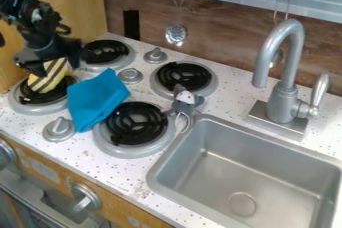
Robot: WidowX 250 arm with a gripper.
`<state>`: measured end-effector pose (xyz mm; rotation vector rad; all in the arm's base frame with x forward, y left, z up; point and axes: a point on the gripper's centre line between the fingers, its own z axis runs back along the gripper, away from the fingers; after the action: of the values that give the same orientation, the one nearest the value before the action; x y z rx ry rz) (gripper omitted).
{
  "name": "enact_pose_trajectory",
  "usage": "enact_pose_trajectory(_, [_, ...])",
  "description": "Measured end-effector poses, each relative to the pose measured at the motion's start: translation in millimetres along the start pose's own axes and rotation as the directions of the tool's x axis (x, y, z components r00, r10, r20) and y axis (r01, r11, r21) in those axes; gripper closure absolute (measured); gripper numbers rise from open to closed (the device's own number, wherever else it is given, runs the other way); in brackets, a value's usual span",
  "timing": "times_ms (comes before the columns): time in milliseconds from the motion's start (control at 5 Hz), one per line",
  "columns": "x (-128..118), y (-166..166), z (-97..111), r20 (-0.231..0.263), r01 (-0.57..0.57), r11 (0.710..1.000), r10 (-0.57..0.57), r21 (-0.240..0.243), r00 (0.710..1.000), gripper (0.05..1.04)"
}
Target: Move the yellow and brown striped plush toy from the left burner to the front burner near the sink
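Yellow with dark brown stripes: a striped object [48,78], upper left of view, tilted, on the leftmost burner [33,103]. Black gripper [52,67] right over it, pointing down, low, overlapping its top. Object's upper end is up at the gripper, lower end down at the coil. Can't tell if the gripper is clamped on it or just around it, so grip state unclear. Arm [27,9] comes in from the upper left corner.

Blue cloth [97,99] just beside the striped object, to its right in view; lies flat-ish, overlapping the edge of the leftmost burner and the edge of the front burner [137,127]. Burner with black coil [105,51] behind the gripper, another one [184,76] farther right. Silver knobs: one [59,128] below the cloth, one [130,75] near its top corner, one [155,55] farther back.

Gray plush mouse [184,100], well apart from the gripper, between the right burner and the sink corner. Metal sink [244,172] lower right, gray faucet [284,92] behind it. Utensil [176,34] hangs at the wood-look back wall [214,42]. Speckled white counter [127,169] under it all.
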<state>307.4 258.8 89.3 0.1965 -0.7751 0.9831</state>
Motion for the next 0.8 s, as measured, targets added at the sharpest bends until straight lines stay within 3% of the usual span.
enact_pose_trajectory(400, [9.9, 18.5, -26.0, 0.017, -0.019, 0.994, 0.017, 0.109, 1.0, 0.082])
enact_pose_trajectory(600, [6.0, 22.4, -32.8, 0.01, 0.001, 0.992, -0.002, 0.129, 1.0, 0.082])
enact_pose_trajectory(800, [-1.5, 25.4, -43.9, -0.011, 0.017, 0.99, -0.016, 0.143, 1.0, 0.153])
